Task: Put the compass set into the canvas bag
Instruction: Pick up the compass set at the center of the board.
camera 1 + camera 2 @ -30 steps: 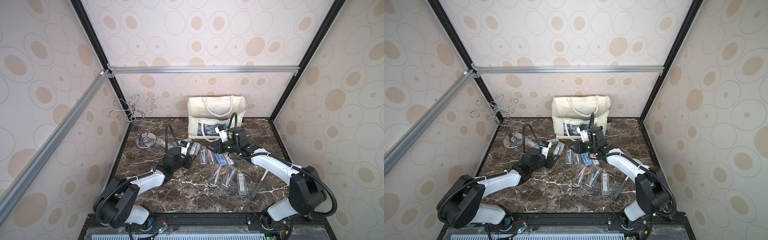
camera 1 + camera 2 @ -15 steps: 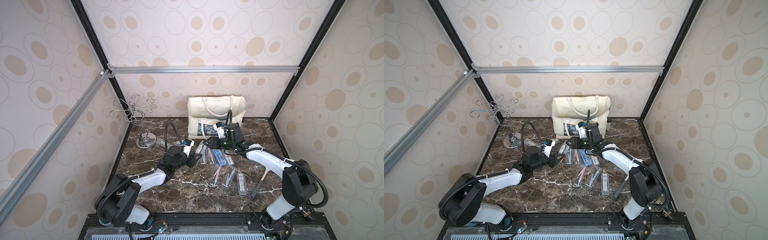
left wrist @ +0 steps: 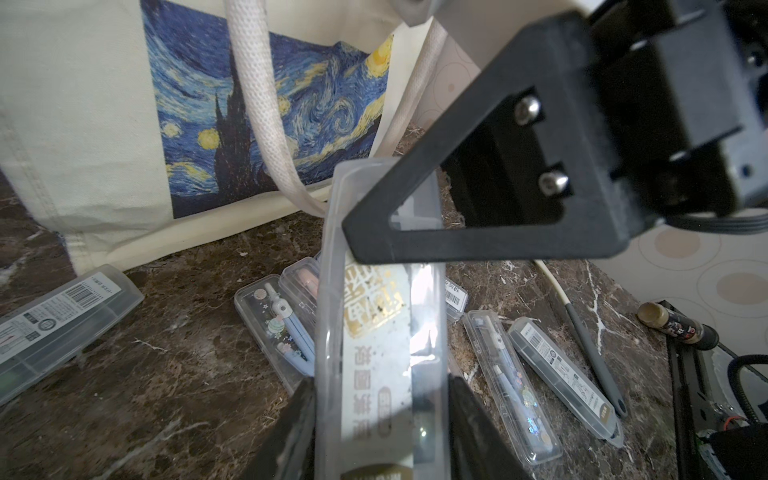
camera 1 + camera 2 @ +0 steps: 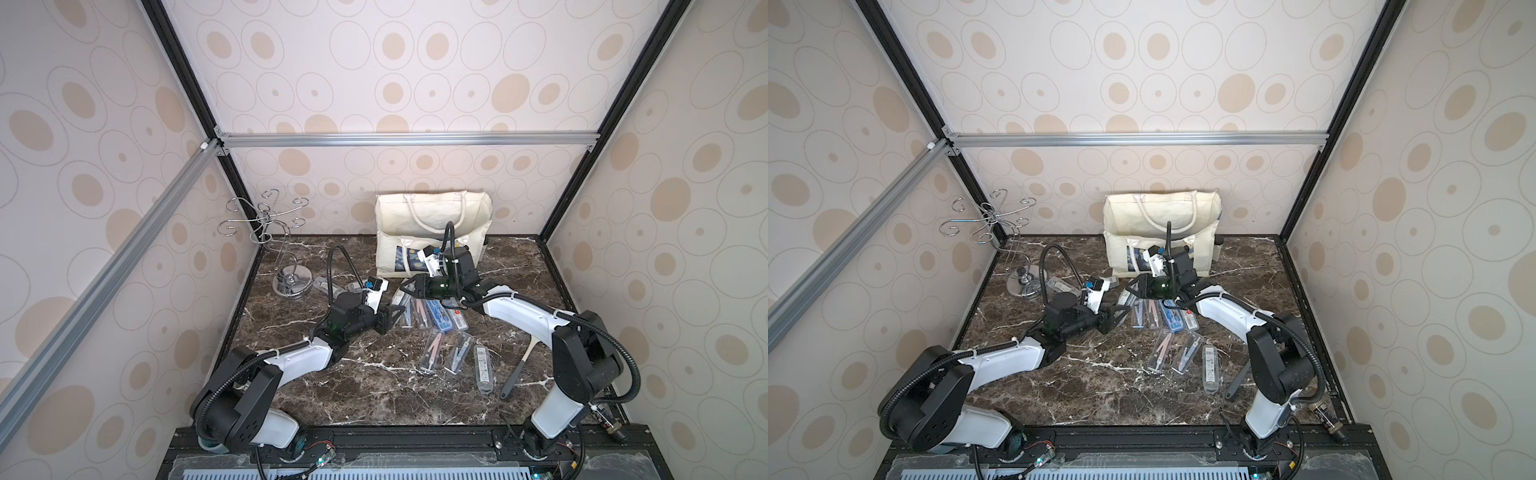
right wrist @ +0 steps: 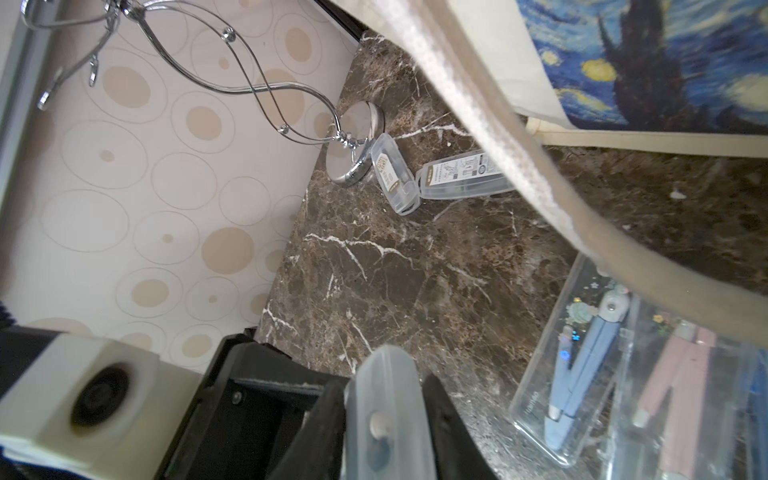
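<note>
Left gripper (image 4: pixel 391 317) pinches one end of a clear-cased compass set (image 3: pixel 378 316), held above the bench (image 4: pixel 374 386) near its middle; the right gripper (image 4: pixel 409 286) is clamped on the opposite end. The canvas bag (image 4: pixel 415 216) stands upright at the bench's back edge, just behind both grippers.

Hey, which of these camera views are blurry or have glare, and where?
Left wrist view: glare whitens part of the label on the clear compass case. Right wrist view: the rope handle is soft, too near the lens, as is the case end. In both top views: even light, sharp, walls splayed by the wide lens.
</note>
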`<state>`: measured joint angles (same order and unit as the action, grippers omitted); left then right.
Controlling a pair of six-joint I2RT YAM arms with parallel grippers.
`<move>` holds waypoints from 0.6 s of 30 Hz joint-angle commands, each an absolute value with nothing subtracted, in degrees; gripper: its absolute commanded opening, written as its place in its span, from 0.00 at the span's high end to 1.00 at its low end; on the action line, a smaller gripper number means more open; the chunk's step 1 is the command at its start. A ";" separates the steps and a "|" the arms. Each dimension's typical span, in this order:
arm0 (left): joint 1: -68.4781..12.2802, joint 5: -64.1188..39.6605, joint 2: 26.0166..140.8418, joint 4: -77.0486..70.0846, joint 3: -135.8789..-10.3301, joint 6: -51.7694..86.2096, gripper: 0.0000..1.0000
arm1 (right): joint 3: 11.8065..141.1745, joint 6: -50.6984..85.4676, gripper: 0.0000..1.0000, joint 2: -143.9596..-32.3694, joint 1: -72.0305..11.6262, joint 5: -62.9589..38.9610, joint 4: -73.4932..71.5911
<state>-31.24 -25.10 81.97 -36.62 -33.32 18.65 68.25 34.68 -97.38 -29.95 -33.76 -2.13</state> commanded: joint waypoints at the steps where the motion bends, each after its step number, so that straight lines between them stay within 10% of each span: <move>1: -31.55 -24.71 82.20 -40.60 -33.68 19.23 0.59 | 68.30 36.38 0.73 -98.09 -30.23 -35.13 -4.39; 8: -31.48 -23.48 82.11 -40.87 -33.07 19.40 0.53 | 67.92 36.50 0.79 -98.04 -30.29 -35.40 -5.08; 10: -31.55 -23.37 82.09 -41.21 -32.78 19.66 0.39 | 67.95 36.35 0.80 -98.00 -30.25 -35.27 -5.10; 12: -31.53 -23.05 82.10 -41.39 -32.51 19.80 0.01 | 67.94 36.13 0.80 -97.86 -30.28 -34.99 -4.87; 18: -31.42 -22.34 79.40 -40.37 -30.54 17.83 0.00 | 69.61 31.87 0.81 -95.36 -30.41 -30.87 0.24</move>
<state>-31.29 -23.00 81.54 -38.96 -31.53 19.57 68.23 34.48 -97.32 -30.04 -33.15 -2.37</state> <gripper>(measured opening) 0.993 0.205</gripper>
